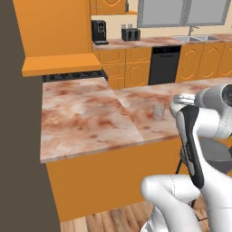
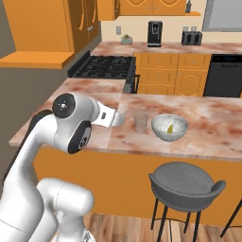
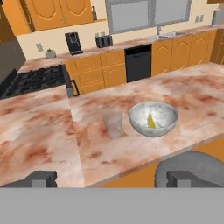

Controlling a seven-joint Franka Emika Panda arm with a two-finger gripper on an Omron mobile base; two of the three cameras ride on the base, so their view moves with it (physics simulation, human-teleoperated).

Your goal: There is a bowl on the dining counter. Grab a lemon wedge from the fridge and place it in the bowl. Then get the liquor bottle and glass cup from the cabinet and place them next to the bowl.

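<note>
Facing the marbled pink worktop, the claw hangs wide open and empty; ahead sit the clear glass cup and, right, the speckled white bowl holding the yellow lemon wedge.

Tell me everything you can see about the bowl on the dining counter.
The round white-grey speckled bowl stands upright on the marbled pink dining counter, near its front edge above a grey stool. It looks ceramic or stone, wide-mouthed, with a rounded wall. Inside lies a yellow lemon wedge. A clear glass cup stands close beside it, apart from it by a small gap. Nothing else touches the bowl.
</note>
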